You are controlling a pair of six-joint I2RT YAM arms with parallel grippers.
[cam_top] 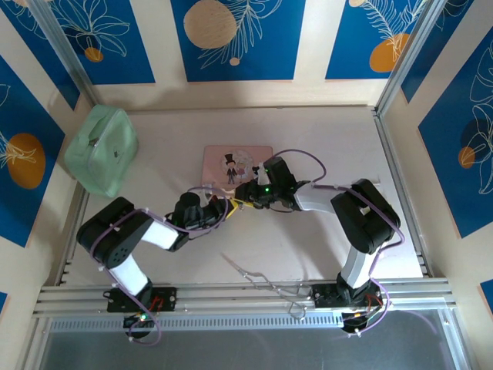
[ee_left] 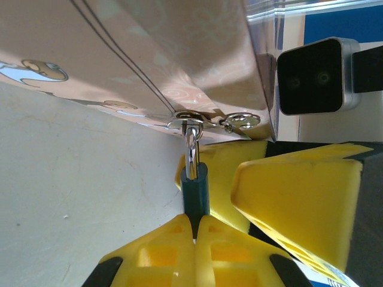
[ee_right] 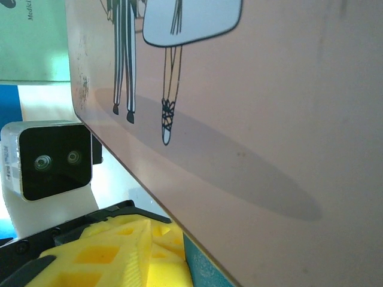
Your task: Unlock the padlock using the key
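The padlock [ee_left: 195,190] is tiny, with a blue body, and its silvery shackle [ee_left: 191,143] hangs through the metal hasp of the pink picture box [ee_left: 155,54]. My left gripper [ee_left: 195,230] is shut on the lower end of the blue body. My right gripper [ee_left: 254,179] comes in from the right with its yellow fingers [ee_left: 299,203] apart, one behind the padlock and one beside it. From above, both grippers [cam_top: 223,208] [cam_top: 248,193] meet at the near edge of the box [cam_top: 237,164]. Beside the blue body [ee_right: 209,272] is a yellow finger [ee_right: 114,254]. The key is hidden.
A mint green pouch [cam_top: 102,149] lies at the back left. A thin silvery wire-like tool [cam_top: 258,275] rests on the table near the front rail [cam_top: 246,297]. Metal rails and patterned walls close in both sides.
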